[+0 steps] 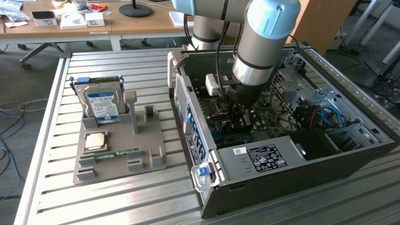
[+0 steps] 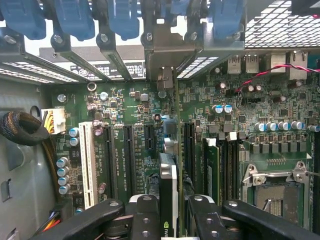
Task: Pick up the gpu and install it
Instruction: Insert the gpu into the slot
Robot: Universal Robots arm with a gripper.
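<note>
In the wrist view the gpu stands edge-on between my two black fingers, its dark face with a green logo showing. Its silvery end bracket reaches the rear slot openings of the case. My gripper is shut on the card, just above the green motherboard, in line with the long black slots. Whether the card's edge sits in a slot is hidden. In the exterior view my gripper reaches down into the open computer case.
Blue slot clamps line the rear wall. A white slot, RAM slots and the CPU socket flank the card. On the slatted table a grey holder carries a hard drive, a CPU and a RAM stick.
</note>
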